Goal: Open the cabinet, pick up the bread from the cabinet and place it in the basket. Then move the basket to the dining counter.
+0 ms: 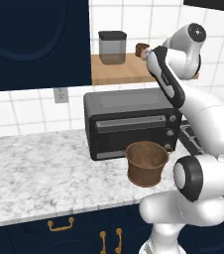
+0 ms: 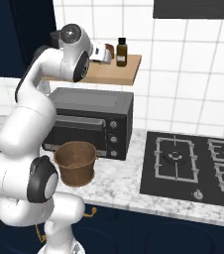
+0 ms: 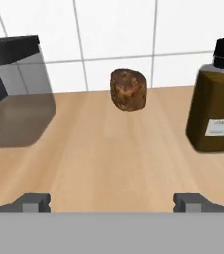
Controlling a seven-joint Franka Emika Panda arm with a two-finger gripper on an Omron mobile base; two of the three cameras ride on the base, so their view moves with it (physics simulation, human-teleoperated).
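The gripper (image 3: 112, 202) is sitting wide open with nothing in it, facing the bread (image 3: 128, 90) at the far edge of the wooden shelf (image 3: 109, 149) between the canister (image 3: 17, 94) and bottle (image 3: 217, 99).

White tiled wall (image 2: 183, 74), navy cabinets (image 1: 34, 44).

Small rounded brown bread chunk (image 3: 128, 90), upright on wooden shelf (image 3: 109, 149) against tiled wall, between grey lidded canister (image 3: 15, 89) and brown bottle (image 3: 217, 99). Brown woven basket (image 1: 146, 162), upright, on marble worktop (image 1: 34, 173) before toaster oven (image 1: 129, 121).
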